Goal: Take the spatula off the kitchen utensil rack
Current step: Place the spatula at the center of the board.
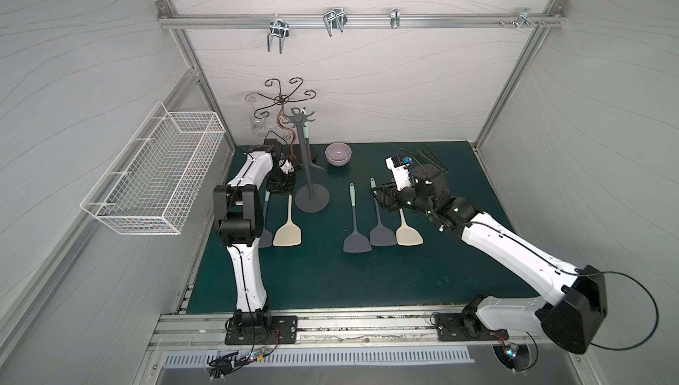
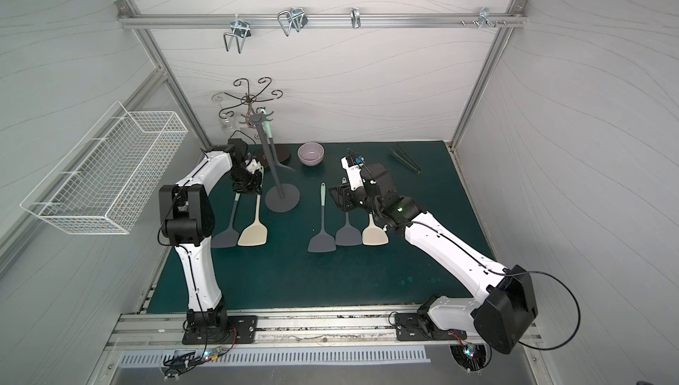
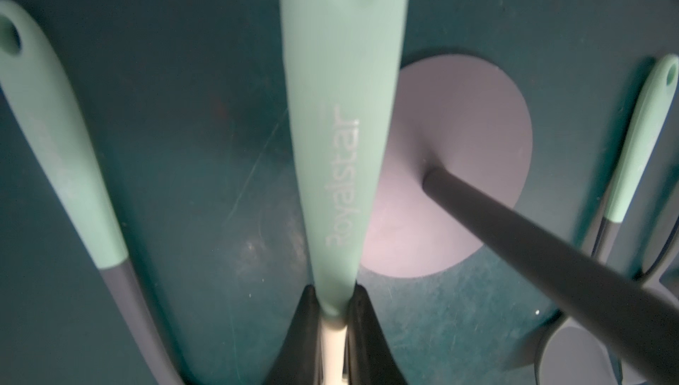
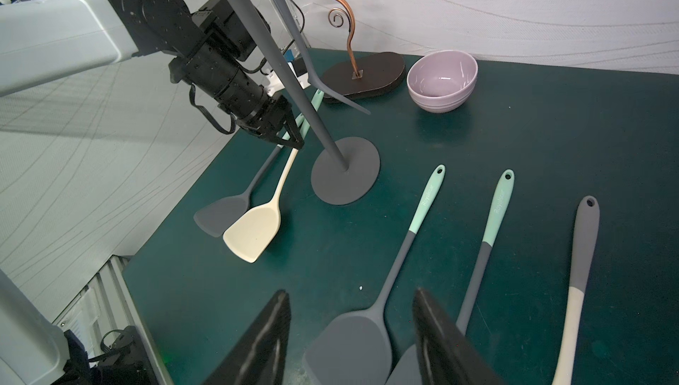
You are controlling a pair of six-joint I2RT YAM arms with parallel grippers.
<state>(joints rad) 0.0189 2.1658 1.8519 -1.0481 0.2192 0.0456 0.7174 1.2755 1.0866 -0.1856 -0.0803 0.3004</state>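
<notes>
Left pincer (image 2: 250, 189) at handle of cream spatula (image 2: 253, 233), left of centre; blade on table (image 2: 367, 273). Kitchen utensil rack (image 2: 282, 198) just right, grey spatula (image 2: 268, 129) hanging from top.

open mat (image 1: 330, 280) across the front half, plus a narrow lane between kitchen utensil rack (image 1: 312, 198) base and three spatulas (image 1: 382, 236) side by side to its right. blocked on the rack's left by left gripper (image 4: 293, 136) clamped on cream spatula (image 2: 252, 234), just beside a grey spatula (image 2: 225, 236); behind by curly-wire stand (image 4: 363, 76), bowl (image 1: 338, 154) and a hanging spatula (image 4: 323, 89) close to the pole. over the three, right gripper (image 4: 351, 291) with jaws parted.
</notes>
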